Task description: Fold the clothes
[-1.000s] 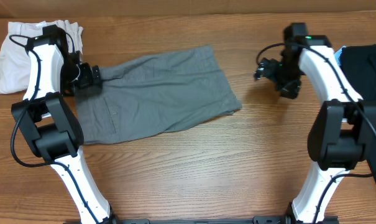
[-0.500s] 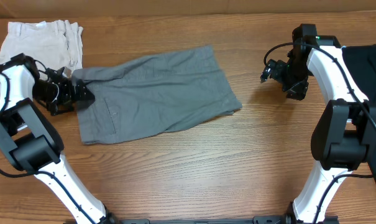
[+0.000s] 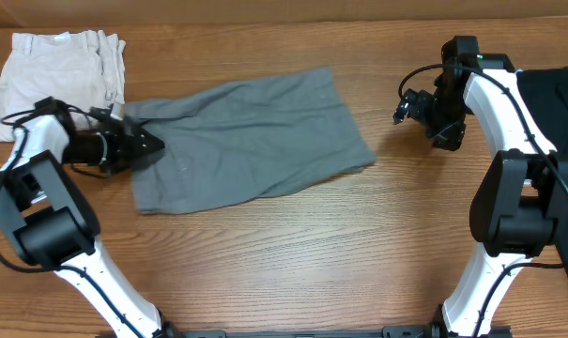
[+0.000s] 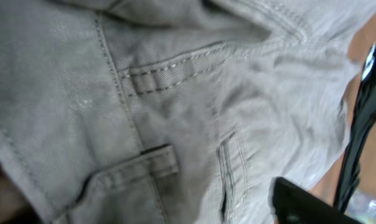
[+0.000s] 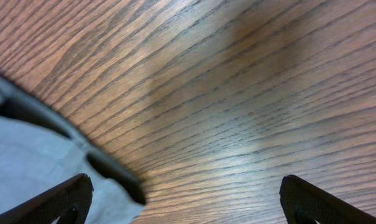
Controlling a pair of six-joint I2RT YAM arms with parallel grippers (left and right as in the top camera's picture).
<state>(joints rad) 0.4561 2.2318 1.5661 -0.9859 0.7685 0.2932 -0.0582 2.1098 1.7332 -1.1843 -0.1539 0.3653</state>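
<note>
The mid-grey shorts (image 3: 255, 141) lie spread flat across the middle of the table, waistband end at the left. My left gripper (image 3: 147, 145) lies low on that left end and is starting to close on the fabric. The left wrist view is filled with grey cloth (image 4: 144, 93), showing a belt loop and stitched seams, and one black finger (image 4: 302, 205) shows at the lower right. My right gripper (image 3: 406, 105) hangs open and empty above bare wood, right of the shorts. In the right wrist view its fingers (image 5: 184, 199) are wide apart, with a corner of the shorts (image 5: 32, 162) at the lower left.
Cream-white folded shorts (image 3: 58, 66) lie at the back left corner, just behind my left arm. A dark garment (image 3: 556, 113) lies at the right edge behind my right arm. The wooden table (image 3: 293, 253) runs in front of the shorts.
My left gripper swung down off the cream shorts to the waistband end, then moved right, and the grey shorts shifted right with it. My right gripper barely moved.
</note>
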